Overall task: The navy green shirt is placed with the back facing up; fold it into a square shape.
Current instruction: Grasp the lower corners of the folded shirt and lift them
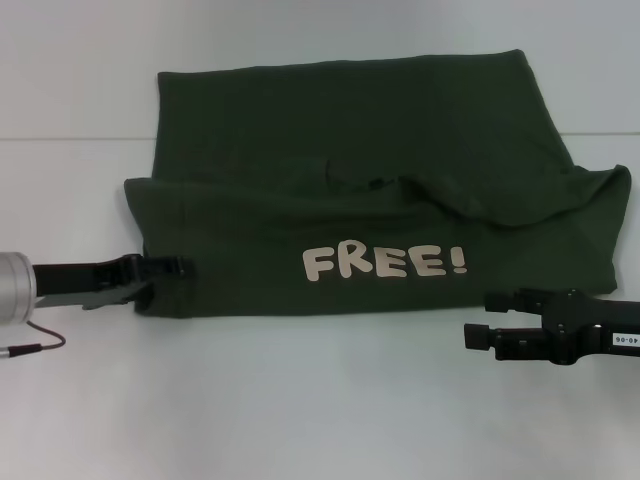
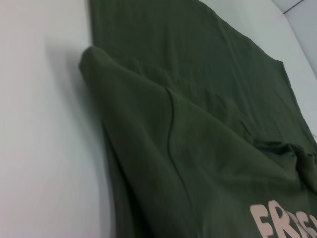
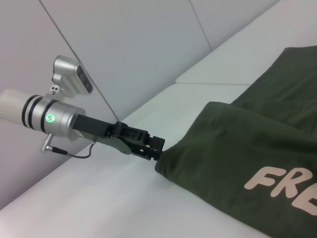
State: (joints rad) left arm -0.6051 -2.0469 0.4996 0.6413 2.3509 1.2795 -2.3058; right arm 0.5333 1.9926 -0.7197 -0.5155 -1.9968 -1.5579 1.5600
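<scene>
**A:** Head view first, nearest edge: where do the claws sit against the navy green shirt?

**B:** The left claw is at the shirt's near-left corner, its tips buried in the cloth, open and not clamped on that corner. The right claw hangs just off the near hem, under the end of the "FREE!" lettering, touching nothing. Its fingers are apart.

**A:** And the shirt itself?

**B:** It lies flat on the white desk, its long axis running across from left to right, the near half folded over so the lettering faces up. The far half shows plain back.

**A:** So which way does the cloth lie from each claw?

**B:** Beyond and inward of both. The left is already on it; the right is nearer the rumpled right-hand end.
</scene>
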